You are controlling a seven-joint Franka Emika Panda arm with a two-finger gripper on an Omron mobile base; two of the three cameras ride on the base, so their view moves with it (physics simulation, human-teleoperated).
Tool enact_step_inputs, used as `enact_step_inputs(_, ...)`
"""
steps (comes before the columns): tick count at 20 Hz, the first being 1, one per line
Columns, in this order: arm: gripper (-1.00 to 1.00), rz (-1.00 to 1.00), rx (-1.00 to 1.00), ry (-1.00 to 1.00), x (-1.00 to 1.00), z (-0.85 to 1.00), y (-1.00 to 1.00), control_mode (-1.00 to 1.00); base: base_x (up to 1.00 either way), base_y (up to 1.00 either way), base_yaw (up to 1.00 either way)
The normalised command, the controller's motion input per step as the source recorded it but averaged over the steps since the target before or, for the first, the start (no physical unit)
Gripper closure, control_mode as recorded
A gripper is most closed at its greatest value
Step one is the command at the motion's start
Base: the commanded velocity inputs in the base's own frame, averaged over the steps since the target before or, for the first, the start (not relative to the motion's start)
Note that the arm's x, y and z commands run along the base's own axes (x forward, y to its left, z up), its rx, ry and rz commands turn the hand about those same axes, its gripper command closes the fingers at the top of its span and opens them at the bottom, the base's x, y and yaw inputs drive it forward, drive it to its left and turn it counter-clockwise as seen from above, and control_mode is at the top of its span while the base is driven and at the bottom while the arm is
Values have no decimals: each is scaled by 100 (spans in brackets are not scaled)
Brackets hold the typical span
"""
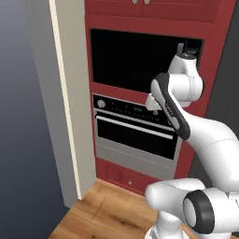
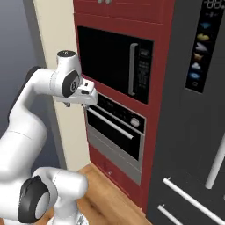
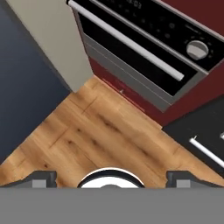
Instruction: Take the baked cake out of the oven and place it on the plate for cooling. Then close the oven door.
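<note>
With the oven door sitting shut below the microwave, the gripper is hovering above the handle, jaws wide apart, likely needing to descend and grasp it.

**A rendered home kitchen**

Red cabinetry forms a tall appliance wall. Just beyond the gripper sits the built-in oven, door shut, with a long silver bar handle and round knobs. Above the gripper is a black microwave with a keypad; far to its right stands a dark refrigerator. Wood plank flooring lies below it.
</note>
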Motion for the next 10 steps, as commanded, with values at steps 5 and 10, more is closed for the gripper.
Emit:
enact_step_inputs(5, -100, 0, 0, 0, 0, 0, 0, 100, 3, -99, 42)
enact_step_inputs(10, -100, 0, 0, 0, 0, 0, 0, 100, 15, -90, 28)
